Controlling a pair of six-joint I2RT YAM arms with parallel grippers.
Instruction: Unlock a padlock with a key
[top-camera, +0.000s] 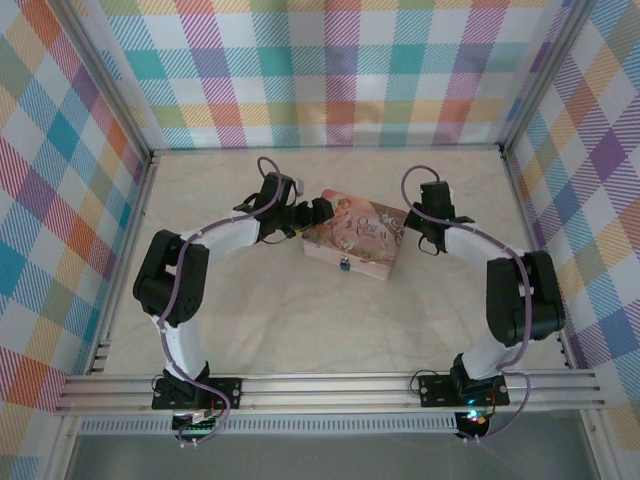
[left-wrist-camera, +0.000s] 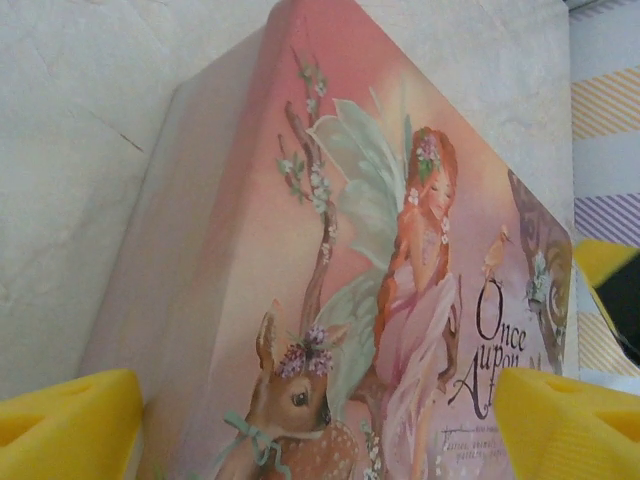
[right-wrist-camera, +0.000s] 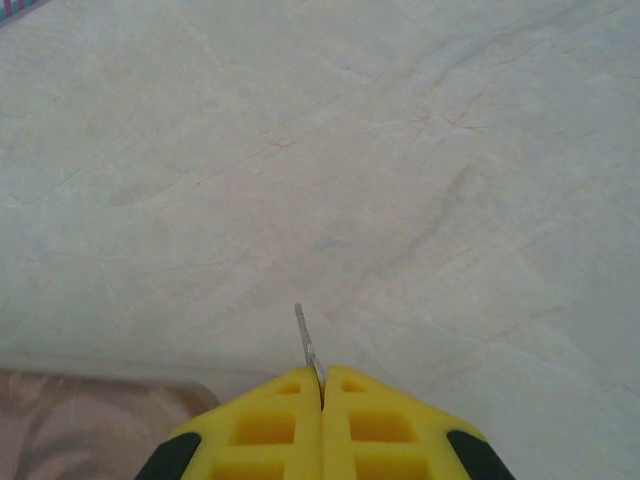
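Now my right tool (right-wrist-camera: 322, 392) pinches the key (right-wrist-camera: 308, 345), blade forward for insertion. My left tool (left-wrist-camera: 320, 425) stands spread at the tin (left-wrist-camera: 230, 260) mid-bench, probably to steady it. The padlock (top-camera: 344, 265) hangs on its near side.

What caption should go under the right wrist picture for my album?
Right gripper pinches the tiny key above the pale table, tin corner nearby.

a pink rectangular tin (top-camera: 352, 243) lies flat near the middle of a pale, marbled table (top-camera: 300, 330). its lid shows a fairy, a deer and the words "once upon". checked walls (top-camera: 340, 70) in many colours surround the table, and a metal rail (top-camera: 330, 390) runs along its near edge.
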